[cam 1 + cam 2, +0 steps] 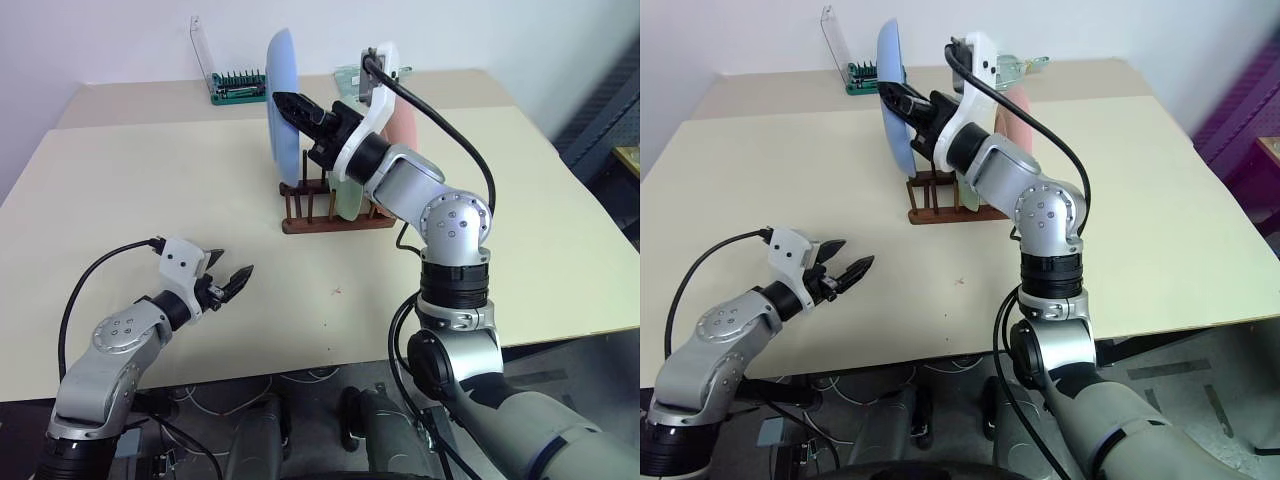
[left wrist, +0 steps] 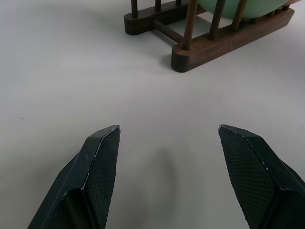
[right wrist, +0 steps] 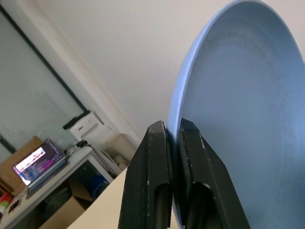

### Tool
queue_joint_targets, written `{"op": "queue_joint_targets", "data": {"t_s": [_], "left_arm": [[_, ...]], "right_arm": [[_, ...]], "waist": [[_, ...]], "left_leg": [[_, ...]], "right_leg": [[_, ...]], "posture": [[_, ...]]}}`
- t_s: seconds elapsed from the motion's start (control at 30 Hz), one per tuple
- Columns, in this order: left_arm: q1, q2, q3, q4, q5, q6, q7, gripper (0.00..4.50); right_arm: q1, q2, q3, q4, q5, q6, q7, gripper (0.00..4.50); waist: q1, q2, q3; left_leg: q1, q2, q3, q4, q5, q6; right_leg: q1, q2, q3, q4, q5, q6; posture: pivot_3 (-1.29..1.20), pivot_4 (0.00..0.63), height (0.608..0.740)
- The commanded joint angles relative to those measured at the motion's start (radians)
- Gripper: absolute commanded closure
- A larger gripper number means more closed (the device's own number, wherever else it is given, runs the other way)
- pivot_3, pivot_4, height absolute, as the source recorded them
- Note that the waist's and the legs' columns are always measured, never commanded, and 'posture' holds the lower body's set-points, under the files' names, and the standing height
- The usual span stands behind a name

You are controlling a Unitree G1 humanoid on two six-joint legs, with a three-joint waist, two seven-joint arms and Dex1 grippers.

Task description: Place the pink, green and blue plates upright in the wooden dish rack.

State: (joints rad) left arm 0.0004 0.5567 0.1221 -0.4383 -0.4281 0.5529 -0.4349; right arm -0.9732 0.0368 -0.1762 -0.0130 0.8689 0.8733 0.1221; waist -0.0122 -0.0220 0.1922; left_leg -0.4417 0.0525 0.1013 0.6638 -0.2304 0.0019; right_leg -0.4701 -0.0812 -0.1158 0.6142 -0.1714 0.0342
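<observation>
Now, blue plate (image 1: 282, 95): held on edge above the left end of the wooden dish rack (image 1: 335, 208), rim pinched, lower edge reaching down to about the tops of the rack's pegs; whether it sits in a slot cannot be told.
Right gripper (image 1: 284, 103): up over the rack's left end, jaws pressed together on the blue plate's rim; in the right wrist view both black fingers (image 3: 151, 177) clamp the rim from either side, with the plate's hollow face beside them.
Green plate (image 1: 346, 195): upright between the rack's pegs, partly hidden behind the right arm; in the left wrist view its pale lower curve shows behind the pegs.
Pink plate (image 1: 405, 125): upright at the rack's right end, beyond the green one, mostly covered by the right arm.
Wooden dish rack: standing on the tabletop (image 1: 150, 190) near the middle, two dark rails with thin pegs.
Left gripper (image 1: 229, 281): low over the near left part of the tabletop, well apart from the rack, jaws spread wide, nothing between them.
Green tool holder (image 1: 236, 88): at the far edge of the tabletop, clear lid raised, behind and left of the blue plate.
</observation>
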Motion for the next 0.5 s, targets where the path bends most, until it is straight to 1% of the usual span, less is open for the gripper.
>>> {"op": "queue_joint_targets", "data": {"t_s": [0.03, 0.3, 0.5], "left_arm": [[-0.006, -0.007, 0.007, -0.026, 0.007, -0.022, -0.01, 1.14], [-0.01, -0.021, 0.001, -0.016, 0.024, -0.029, -0.023, 1.14], [-0.006, -0.028, 0.005, -0.021, 0.028, -0.028, -0.032, 1.14]], "right_arm": [[-0.039, 0.002, -0.03, -0.047, 0.037, -0.008, -0.02, 4.5], [-0.02, 0.018, -0.044, -0.052, 0.075, 0.007, -0.077, 4.5], [-0.006, 0.03, -0.055, 0.016, 0.054, 0.009, -0.151, 4.5]], "waist": [[-0.001, 0.0, 0.0], [-0.001, 0.0, 0.0], [-0.001, 0.0, 0.0]], "left_leg": [[0.0, 0.0, 0.0, 0.0, 0.0, 0.0], [-0.001, 0.0, 0.0, 0.0, 0.0, 0.0], [-0.001, 0.0, 0.0, 0.0, 0.0, 0.0]], "right_leg": [[0.0, 0.0, 0.0, 0.0, 0.0, 0.0], [-0.001, 0.0, 0.0, 0.0, 0.0, 0.0], [-0.001, 0.0, 0.0, 0.0, 0.0, 0.0]], "posture": [[0.0, 0.15, 0.73], [0.0, 0.15, 0.73], [0.0, 0.15, 0.73]]}}
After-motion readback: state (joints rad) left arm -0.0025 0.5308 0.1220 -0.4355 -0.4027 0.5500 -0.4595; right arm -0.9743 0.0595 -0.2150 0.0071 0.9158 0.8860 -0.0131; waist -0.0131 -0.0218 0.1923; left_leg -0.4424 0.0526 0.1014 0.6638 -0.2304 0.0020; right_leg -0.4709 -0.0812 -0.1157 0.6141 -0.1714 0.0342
